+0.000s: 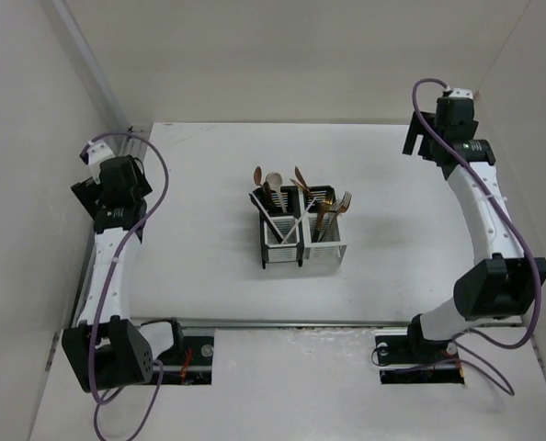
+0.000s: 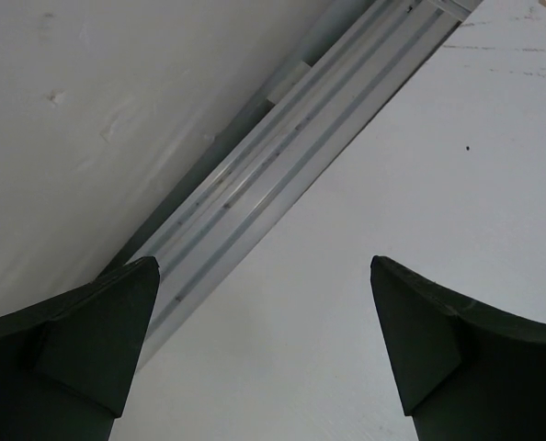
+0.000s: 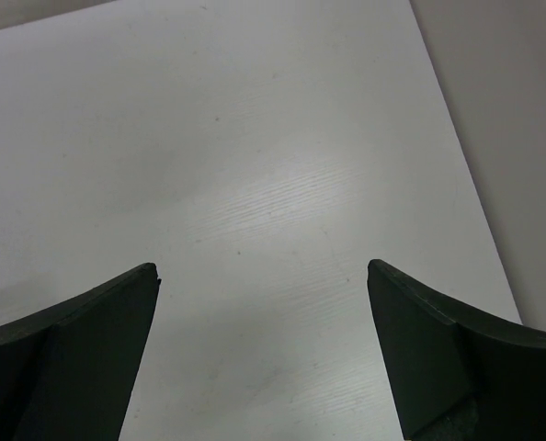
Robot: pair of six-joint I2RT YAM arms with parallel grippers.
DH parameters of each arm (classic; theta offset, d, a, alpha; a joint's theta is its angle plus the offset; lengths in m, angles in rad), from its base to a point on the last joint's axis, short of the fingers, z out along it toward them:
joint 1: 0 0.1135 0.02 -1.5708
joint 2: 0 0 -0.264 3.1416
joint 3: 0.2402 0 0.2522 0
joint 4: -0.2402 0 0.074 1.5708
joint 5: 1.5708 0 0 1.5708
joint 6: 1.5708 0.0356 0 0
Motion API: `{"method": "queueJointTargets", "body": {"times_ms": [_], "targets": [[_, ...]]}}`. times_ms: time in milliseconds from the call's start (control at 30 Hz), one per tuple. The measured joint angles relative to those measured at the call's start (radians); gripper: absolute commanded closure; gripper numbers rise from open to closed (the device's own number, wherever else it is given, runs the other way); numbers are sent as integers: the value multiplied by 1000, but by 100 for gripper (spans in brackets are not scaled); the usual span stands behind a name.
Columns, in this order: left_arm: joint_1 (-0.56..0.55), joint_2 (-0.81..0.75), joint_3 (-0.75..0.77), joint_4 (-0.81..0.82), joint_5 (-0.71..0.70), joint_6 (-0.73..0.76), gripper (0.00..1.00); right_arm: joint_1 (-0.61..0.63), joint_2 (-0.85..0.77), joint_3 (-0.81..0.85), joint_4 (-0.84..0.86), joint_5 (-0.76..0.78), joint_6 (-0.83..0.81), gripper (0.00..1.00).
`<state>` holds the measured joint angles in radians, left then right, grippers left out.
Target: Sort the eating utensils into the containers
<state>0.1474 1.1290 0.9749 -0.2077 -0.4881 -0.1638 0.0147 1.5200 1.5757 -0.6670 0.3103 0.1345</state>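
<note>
The containers [image 1: 300,236] stood near the middle of the top view on the white table [image 1: 199,175], joined in one square block. The two black compartments were toward the top of the frame and the two white ones toward the bottom. The eating utensils [image 1: 297,197] stood in them nearly upright, working ends up. Their long axes fanned slightly toward the top of the frame. Copper spoon bowls and a pale wooden spoon [image 1: 274,181] rose from the black compartments. A gold fork [image 1: 345,199] leaned toward the right with its tines up. Pale sticks leaned crossed in the left white compartment.

The left hand [image 2: 264,266] was spread wide with nothing between its dark fingers [image 2: 89,340]. It hung at the left edge of the table, over a metal rail [image 2: 282,175] that ran diagonally through its wrist view. The right hand [image 3: 264,268] was likewise fully spread and held nothing. It hung over bare table at the upper right, well apart from the containers.
</note>
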Motion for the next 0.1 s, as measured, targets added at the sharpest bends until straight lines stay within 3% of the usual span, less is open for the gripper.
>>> {"method": "queueJointTargets", "body": {"times_ms": [100], "targets": [[6, 2, 2, 3, -3, -2, 0, 0, -9, -8, 32, 8, -10, 0]]}}
